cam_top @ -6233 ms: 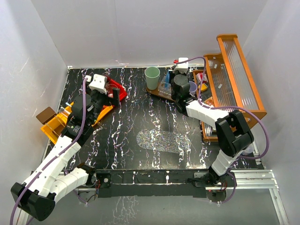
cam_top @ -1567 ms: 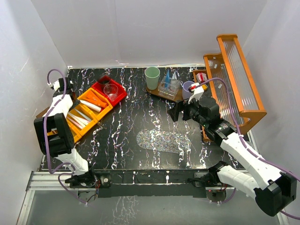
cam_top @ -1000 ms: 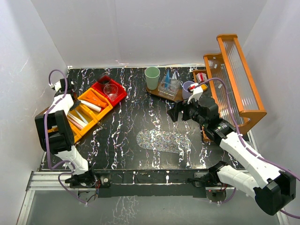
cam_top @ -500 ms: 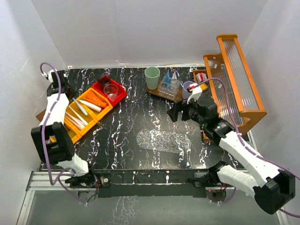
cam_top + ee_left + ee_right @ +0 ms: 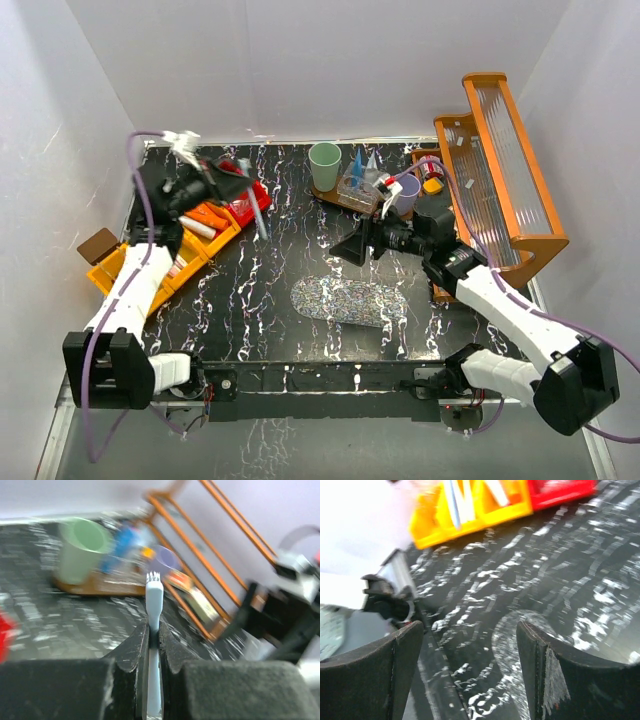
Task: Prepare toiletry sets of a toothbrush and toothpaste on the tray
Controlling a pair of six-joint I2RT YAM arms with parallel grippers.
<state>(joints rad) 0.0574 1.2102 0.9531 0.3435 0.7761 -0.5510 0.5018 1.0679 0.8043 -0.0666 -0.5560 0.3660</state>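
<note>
My left gripper [image 5: 243,190] hangs over the red bin [image 5: 256,198], shut on a pale blue toothbrush [image 5: 258,216]. In the left wrist view the toothbrush [image 5: 154,597] stands pinched between the jaws, bristles pointing away towards the tray [image 5: 97,587]. That brown tray [image 5: 335,198] at the back carries a green cup [image 5: 324,160], a lilac cup [image 5: 406,192] and blue toothpaste tubes [image 5: 357,165] in a clear holder. My right gripper [image 5: 348,249] hovers open in front of the tray. Nothing lies between its fingers [image 5: 372,675].
Orange bin [image 5: 200,215] and yellow bin [image 5: 125,268] hold more tubes and brushes at the left. A glittery oval mat [image 5: 350,301] lies mid-table. A tall orange wooden rack [image 5: 500,165] stands along the right side. A small brown block [image 5: 97,245] sits at the left edge.
My left arm has swung from the far left corner to the right, over the red bin, carrying the toothbrush. My right gripper has shifted left and its jaws have narrowed a little.
</note>
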